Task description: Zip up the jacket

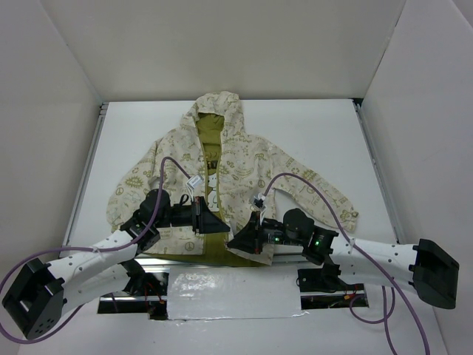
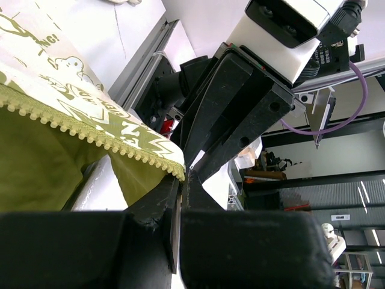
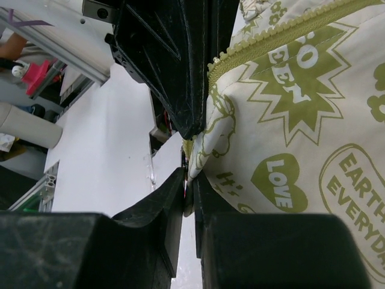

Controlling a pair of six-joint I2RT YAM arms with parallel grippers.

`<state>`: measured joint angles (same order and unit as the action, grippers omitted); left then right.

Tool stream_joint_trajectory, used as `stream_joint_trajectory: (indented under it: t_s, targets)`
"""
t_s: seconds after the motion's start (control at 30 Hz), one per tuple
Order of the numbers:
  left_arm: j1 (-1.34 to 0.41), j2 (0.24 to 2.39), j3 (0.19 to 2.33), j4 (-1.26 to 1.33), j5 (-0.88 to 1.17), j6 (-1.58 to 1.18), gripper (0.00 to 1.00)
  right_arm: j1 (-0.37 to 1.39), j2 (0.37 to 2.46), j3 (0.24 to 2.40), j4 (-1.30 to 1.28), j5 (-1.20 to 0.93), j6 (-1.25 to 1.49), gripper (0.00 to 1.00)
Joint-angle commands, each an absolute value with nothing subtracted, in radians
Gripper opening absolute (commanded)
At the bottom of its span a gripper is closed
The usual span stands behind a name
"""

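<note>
Jacket (image 1: 244,159) edge pinched by left claw (image 2: 180,183) and right claw (image 3: 189,180).
The jacket lay open on the desk (image 1: 325,133), its print reading "LOVE" and "EARTH EVERYDAY". The right claw was clamped on a near hem corner below the zipper teeth (image 3: 271,39). The left claw, fingers together, gripped the zipper edge just above the same corner.

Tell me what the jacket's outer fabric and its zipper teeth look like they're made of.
The jacket looks like thin woven cloth, matte cream with olive prints. It folds and creases softly, so it may be cotton or a light synthetic. The zipper teeth are small olive beads along the front edge with a dull finish, probably plastic rather than metal, though the weave and the teeth are too fine to be sure.
</note>
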<state>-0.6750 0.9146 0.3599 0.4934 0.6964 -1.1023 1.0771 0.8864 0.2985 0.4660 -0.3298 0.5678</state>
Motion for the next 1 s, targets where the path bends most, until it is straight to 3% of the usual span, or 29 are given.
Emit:
stream_joint_trajectory:
  t_s: [0.0, 0.23, 0.33, 0.37, 0.4, 0.43, 0.53, 0.67, 0.97]
  targets:
    - [-0.673, 0.914, 0.393, 0.568, 0.698, -1.091, 0.0, 1.071, 0.888, 0.307, 0.535, -0.351, 0.572, 0.16]
    - [-0.675, 0.913, 0.371, 0.591, 0.692, -1.1, 0.0, 1.068, 0.861, 0.284, 0.566, -0.338, 0.583, 0.0]
    - [-0.675, 0.896, 0.397, 0.488, 0.648, -1.044, 0.04, 1.069, 0.851, 0.275, 0.546, -0.286, 0.598, 0.0]
    - [-0.675, 0.887, 0.416, 0.423, 0.618, -1.013, 0.14, 1.069, 0.85, 0.275, 0.534, -0.263, 0.601, 0.0]
    - [-0.675, 0.861, 0.454, 0.284, 0.577, -0.979, 0.3, 1.068, 0.85, 0.279, 0.514, -0.214, 0.604, 0.0]
    - [-0.675, 0.845, 0.469, 0.214, 0.483, -0.935, 0.68, 1.068, 0.853, 0.284, 0.473, -0.19, 0.607, 0.0]
    - [-0.675, 0.786, 0.521, -0.007, 0.323, -0.876, 0.97, 1.068, 0.88, 0.32, 0.373, -0.103, 0.626, 0.0]
    - [-0.675, 0.749, 0.571, -0.243, 0.035, -0.857, 0.98, 1.066, 0.925, 0.354, 0.308, -0.012, 0.658, 0.0]
    - [-0.735, 0.799, 0.557, -0.547, -0.119, -0.874, 0.75, 1.066, 0.925, 0.44, 0.132, 0.071, 0.725, 0.0]
